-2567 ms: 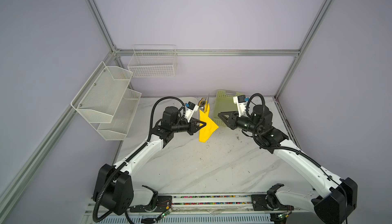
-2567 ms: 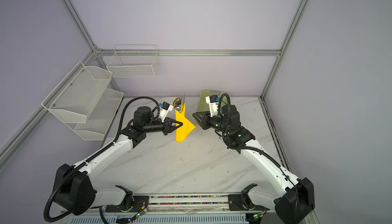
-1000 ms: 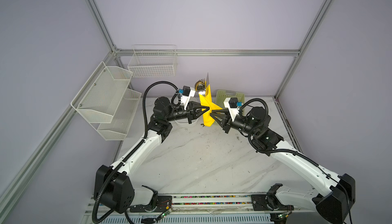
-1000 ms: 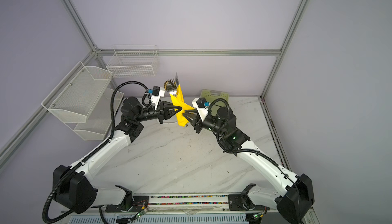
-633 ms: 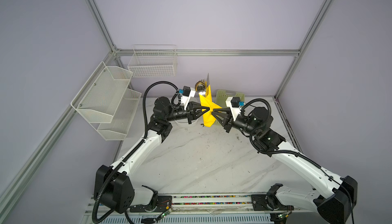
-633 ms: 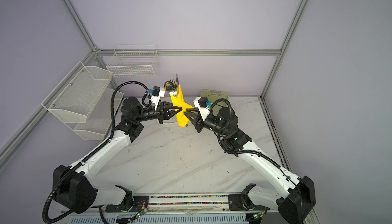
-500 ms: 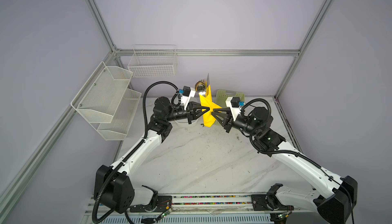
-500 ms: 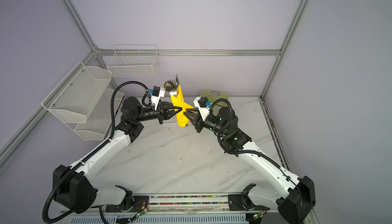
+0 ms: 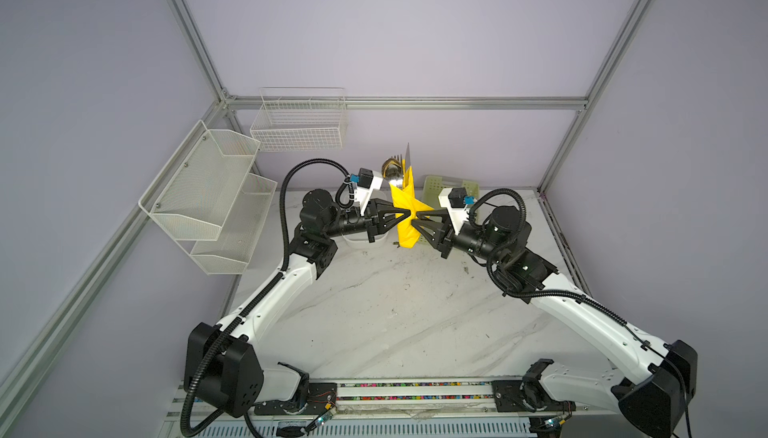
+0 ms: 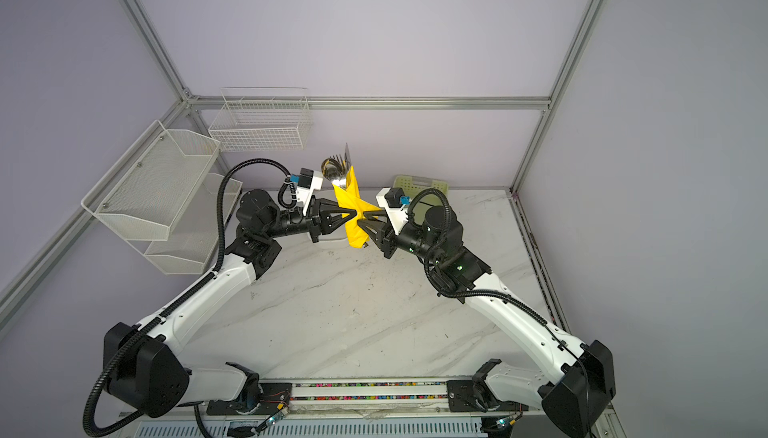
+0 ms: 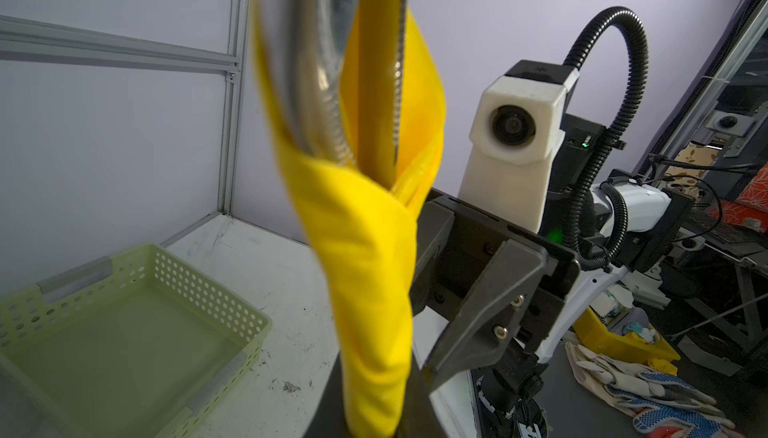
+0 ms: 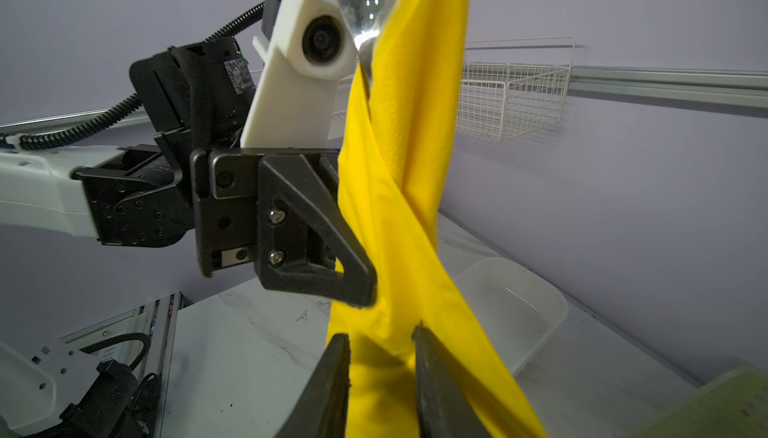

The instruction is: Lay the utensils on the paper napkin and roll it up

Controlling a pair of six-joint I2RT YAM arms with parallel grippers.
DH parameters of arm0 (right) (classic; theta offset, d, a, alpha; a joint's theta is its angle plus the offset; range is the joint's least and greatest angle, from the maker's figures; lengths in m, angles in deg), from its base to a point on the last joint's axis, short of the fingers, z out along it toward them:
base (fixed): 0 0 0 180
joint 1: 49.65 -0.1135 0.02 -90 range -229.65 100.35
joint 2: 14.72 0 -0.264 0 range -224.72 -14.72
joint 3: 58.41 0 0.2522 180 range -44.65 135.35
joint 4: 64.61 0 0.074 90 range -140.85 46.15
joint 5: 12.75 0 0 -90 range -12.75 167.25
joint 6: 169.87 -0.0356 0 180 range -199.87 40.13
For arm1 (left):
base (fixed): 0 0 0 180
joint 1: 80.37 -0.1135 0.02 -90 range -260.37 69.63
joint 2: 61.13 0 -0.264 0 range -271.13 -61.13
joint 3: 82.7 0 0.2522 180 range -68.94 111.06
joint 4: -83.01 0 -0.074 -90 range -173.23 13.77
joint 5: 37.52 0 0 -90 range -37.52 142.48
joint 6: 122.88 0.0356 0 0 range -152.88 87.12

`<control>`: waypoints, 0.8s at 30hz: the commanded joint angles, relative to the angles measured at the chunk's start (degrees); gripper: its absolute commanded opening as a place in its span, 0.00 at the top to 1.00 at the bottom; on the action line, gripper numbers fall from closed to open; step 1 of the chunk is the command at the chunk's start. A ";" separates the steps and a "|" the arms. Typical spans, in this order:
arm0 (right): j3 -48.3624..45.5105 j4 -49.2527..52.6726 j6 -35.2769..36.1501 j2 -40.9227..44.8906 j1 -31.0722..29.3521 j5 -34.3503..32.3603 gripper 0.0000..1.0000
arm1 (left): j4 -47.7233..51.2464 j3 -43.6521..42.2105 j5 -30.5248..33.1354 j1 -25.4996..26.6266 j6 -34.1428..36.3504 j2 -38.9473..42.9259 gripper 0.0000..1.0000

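The yellow paper napkin [image 9: 404,224] [image 10: 353,228] is rolled around the utensils and hangs upright in the air above the back of the table. Silver utensil heads [image 9: 395,168] [image 10: 334,170] [image 11: 320,62] stick out of its top; the handles are hidden inside. My left gripper [image 9: 409,212] [image 10: 355,211] is shut on the middle of the roll [image 12: 399,207]. From the opposite side my right gripper [image 9: 415,218] [image 12: 380,336] reaches the same spot. Its fingers [image 12: 332,373] stand slightly apart on either side of the roll [image 11: 370,270].
A pale green perforated basket [image 9: 451,184] [image 11: 124,332] sits at the table's back, behind my right arm. A white dish [image 12: 511,307] lies on the table under my left gripper. A two-tier mesh shelf [image 9: 208,191] and a wire basket [image 9: 299,120] hang on the walls.
The left arm carried the roll up, then held still. Over the last second the right gripper's jaws have spread apart on the roll.
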 commanded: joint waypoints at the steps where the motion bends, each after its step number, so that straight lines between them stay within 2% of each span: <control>1: 1.48 0.41 1.02 0.48 -0.15 -1.84 0.67 | -5.31 5.94 -1.72 -0.25 -0.61 2.43 1.00; 9: 1.54 -1.90 0.90 0.97 -0.12 -0.76 0.67 | -5.49 5.76 -2.29 -0.25 -0.70 2.31 1.00; 18: 2.19 -0.93 -0.86 -1.43 -0.12 8.30 0.68 | -6.19 6.11 -2.74 -0.25 -1.29 2.25 1.00; 24: 2.66 -0.66 -1.10 -2.39 -0.21 9.57 0.67 | -6.98 6.37 -3.50 -0.25 -2.01 1.94 1.00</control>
